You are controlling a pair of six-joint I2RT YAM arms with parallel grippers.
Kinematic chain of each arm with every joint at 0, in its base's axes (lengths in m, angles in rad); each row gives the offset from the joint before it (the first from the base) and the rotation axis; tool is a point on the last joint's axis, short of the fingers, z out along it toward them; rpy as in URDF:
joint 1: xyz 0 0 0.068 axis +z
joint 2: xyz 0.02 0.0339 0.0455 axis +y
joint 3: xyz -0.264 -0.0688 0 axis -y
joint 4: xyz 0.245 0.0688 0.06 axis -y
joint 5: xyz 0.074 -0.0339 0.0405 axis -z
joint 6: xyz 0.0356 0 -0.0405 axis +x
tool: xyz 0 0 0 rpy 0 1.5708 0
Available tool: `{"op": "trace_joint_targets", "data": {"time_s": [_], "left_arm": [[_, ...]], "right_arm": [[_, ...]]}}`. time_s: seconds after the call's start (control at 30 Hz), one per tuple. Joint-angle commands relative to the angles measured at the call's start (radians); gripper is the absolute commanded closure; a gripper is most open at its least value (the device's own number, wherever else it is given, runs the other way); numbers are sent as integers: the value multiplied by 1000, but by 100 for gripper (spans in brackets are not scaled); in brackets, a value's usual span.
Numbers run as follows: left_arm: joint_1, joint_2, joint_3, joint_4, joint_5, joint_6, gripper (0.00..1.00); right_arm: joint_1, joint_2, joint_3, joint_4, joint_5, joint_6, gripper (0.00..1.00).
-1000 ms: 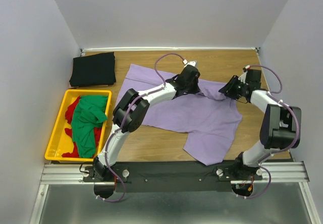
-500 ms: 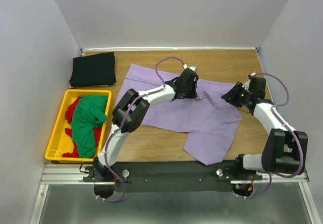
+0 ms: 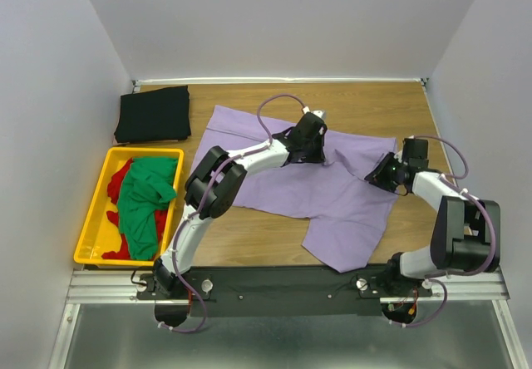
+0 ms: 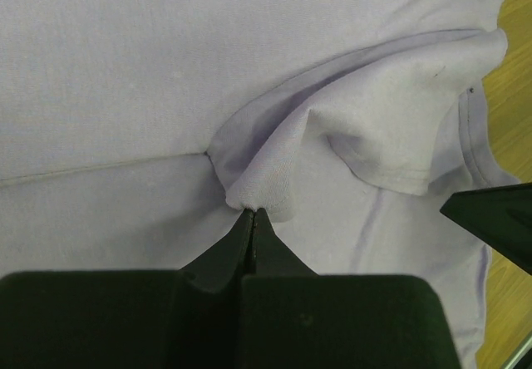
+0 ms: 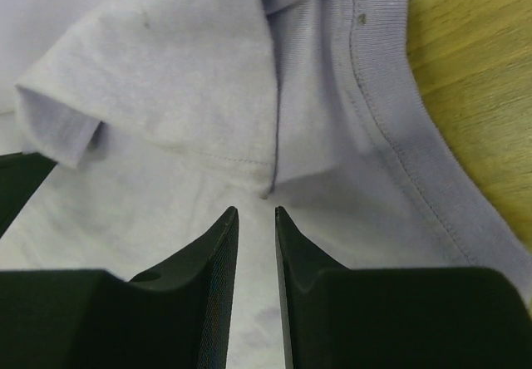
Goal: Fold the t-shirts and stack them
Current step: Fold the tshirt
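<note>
Lavender t-shirt [image 3: 316,194] lies spread across the middle of the desk [image 3: 249,238]. Left gripper [image 4: 252,213] is closed, pinching a raised fold. Right gripper [image 5: 255,215], narrowly parted, hangs over a folded hem toward the right edge, perhaps touching.

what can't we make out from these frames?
Top view: red t-shirt is mostly buried under the green t-shirt in the yellow crate.
Top view: left arm covers a strip of the lavender t-shirt.
Right wrist: right gripper fingers hide whether their tips touch cloth.
Left wrist: left gripper body blocks the near cloth.
</note>
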Motion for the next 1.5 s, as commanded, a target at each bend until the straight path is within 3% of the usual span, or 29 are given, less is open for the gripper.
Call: {"op": "trace_joint_targets", "data": {"time_s": [0.0, 1.0, 1.2, 1.47], "left_arm": [[-1, -12, 35, -18, 21, 17, 100], [-4, -3, 38, -24, 26, 21, 100], [-6, -4, 41, -32, 28, 24, 100], [-6, -18, 39, -61, 23, 44, 100]], "right_arm": [[-5, 49, -18, 51, 41, 21, 69], [-4, 115, -24, 138, 7, 83, 70], [-5, 100, -21, 141, -4, 83, 82], [-4, -50, -8, 51, 22, 68, 98]]}}
